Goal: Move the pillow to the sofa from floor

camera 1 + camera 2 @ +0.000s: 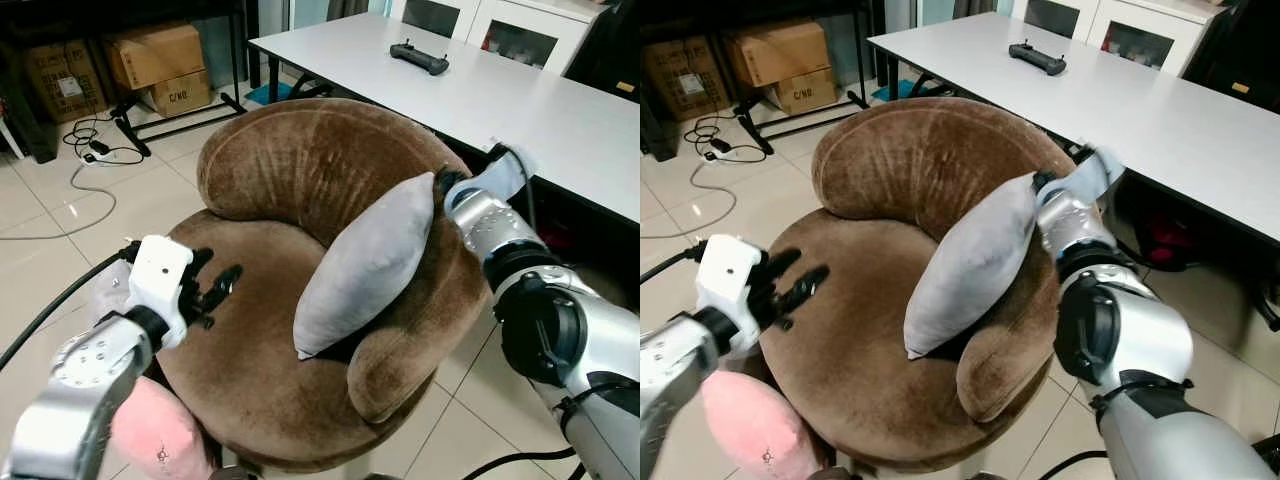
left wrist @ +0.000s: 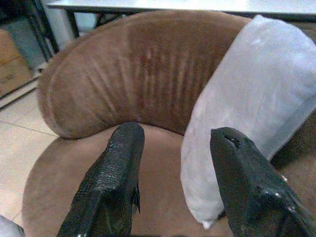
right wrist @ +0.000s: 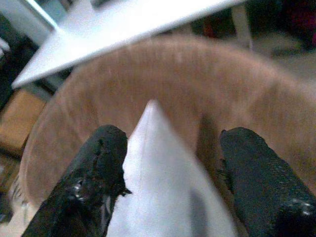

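**Grey pillow propped on the brown sofa seat**

Grey and softly stuffed, the rectangular fabric pillow [image 1: 368, 262] stands tilted on the round brown velvet sofa [image 1: 280, 170], its lower corner down on the seat cushion and its upper end leaning against the padded rim on the robot's right side. The right tool [image 3: 168, 163] sits at the pillow's upper corner; in the right wrist view its two black fingers [image 3: 96, 168] stand apart with the pillow's pointed corner rising between them. That view is blurred, so whether the fingers actually press the fabric is hard to judge, though a clear gap shows on one side.

The left tool [image 1: 215, 288] hovers over the front left part of the seat, fingers spread wide and closed on nothing, pointing across the cushion toward the backrest and the pillow.

Low by the sofa's front left edge, beneath the left arm, lies a pink plush cushion [image 1: 160, 432] on the tiled floor [image 1: 60, 200]. Behind the sofa stands a long white surface [image 1: 520, 90] carrying a black handheld controller [image 1: 419, 59]. Further back on the left are brown cardboard boxes [image 1: 160, 62] and loose cables [image 1: 95, 150] on the tiles.
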